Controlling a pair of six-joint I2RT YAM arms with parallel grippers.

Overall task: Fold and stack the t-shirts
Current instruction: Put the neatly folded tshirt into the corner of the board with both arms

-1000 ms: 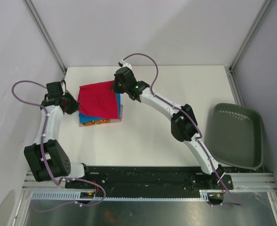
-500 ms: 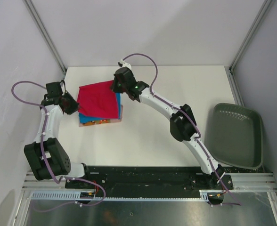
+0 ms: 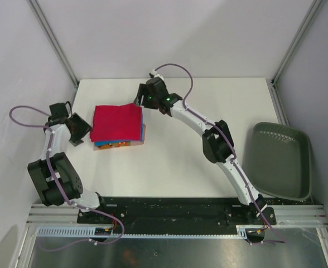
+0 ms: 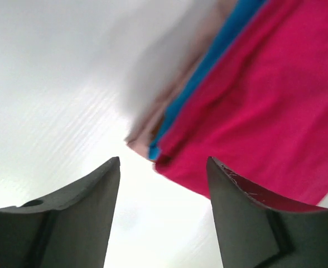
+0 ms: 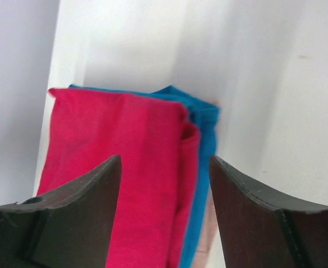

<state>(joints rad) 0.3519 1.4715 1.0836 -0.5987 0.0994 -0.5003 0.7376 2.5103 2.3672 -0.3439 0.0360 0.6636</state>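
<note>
A folded red t-shirt (image 3: 116, 123) lies flat on top of a stack on the white table, with a blue t-shirt (image 3: 140, 124) and an orange one (image 3: 119, 145) showing at the edges below it. Just left of the stack sits my left gripper (image 3: 86, 129), open and holding nothing; its wrist view shows the red shirt (image 4: 264, 111) and blue edge (image 4: 208, 67) ahead of the jaws. My right gripper (image 3: 141, 101) hovers at the stack's far right corner, open and empty, above the red shirt (image 5: 119, 167) and blue shirt (image 5: 206, 145).
A dark grey bin (image 3: 279, 161) stands at the right edge of the table (image 3: 208, 100). Walls close in the left, right and far sides.
Both grippers have opened and let go of the red shirt, which now lies square on the stack. The left gripper drew back left; the right gripper came down slightly.
</note>
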